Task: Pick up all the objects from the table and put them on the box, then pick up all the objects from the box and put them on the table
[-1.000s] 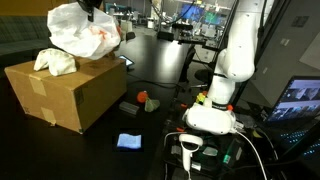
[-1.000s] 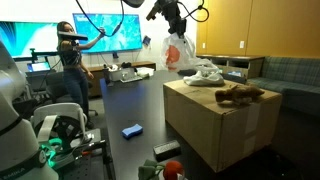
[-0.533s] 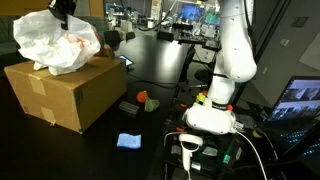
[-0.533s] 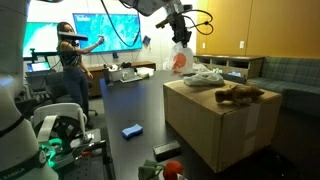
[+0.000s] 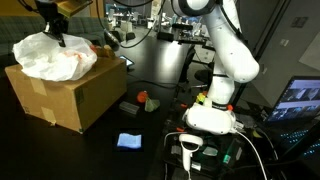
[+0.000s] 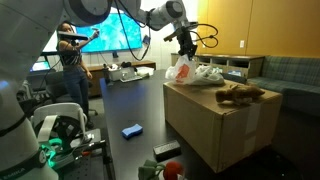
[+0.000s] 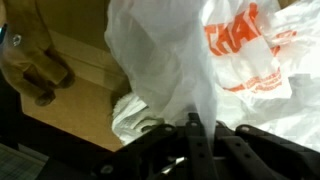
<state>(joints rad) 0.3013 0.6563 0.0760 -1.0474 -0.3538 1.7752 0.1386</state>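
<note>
Gripper [image 5: 56,36]: upper left of the frame in an exterior view, jaws closed on a gathered fold at the top of the plastic bag. The wrist view showed the film bunched between the fingers at its lower edge.
Plastic bag [image 5: 50,62]: white with red print, left of the frame. Its crumpled body rested on top of the cardboard box while its top hung from the closed jaws.
Bag handling: probably very light, limp and slippery, with no stiffness to hold a shape. A pinch on one thin layer could slide off, so a bunched fold near the top looked the safest hold. It would likely slump and spread once let go, and might cling to the fingers.
Cardboard box [image 5: 60,98]: large brown carton with tape strips, left of the frame, standing on the table.
Cloth [image 6: 208,73]: cream-white, on the box top right beside the bag. Soft, best pinched at a raised fold.
Brown lump [image 6: 238,95]: on the box top, right of centre, apart from the cloth.
Dark flat bar [image 5: 128,106]: centre of the frame, on the table near the foot of the box. Thin and stiff, so probably best gripped across its narrow sides.
Orange-red item [image 5: 143,98]: just beside the bar; too small to identify.
Blue square pad [image 5: 128,141]: lower centre, lying flat on the table.
Table [image 5: 160,70]: black, with a dull sheen.
VR headset [image 5: 190,150]: lower right of centre, beside the robot base; not part of the task.
Progress: judged part way through loading the box, with three items left on the table.
</note>
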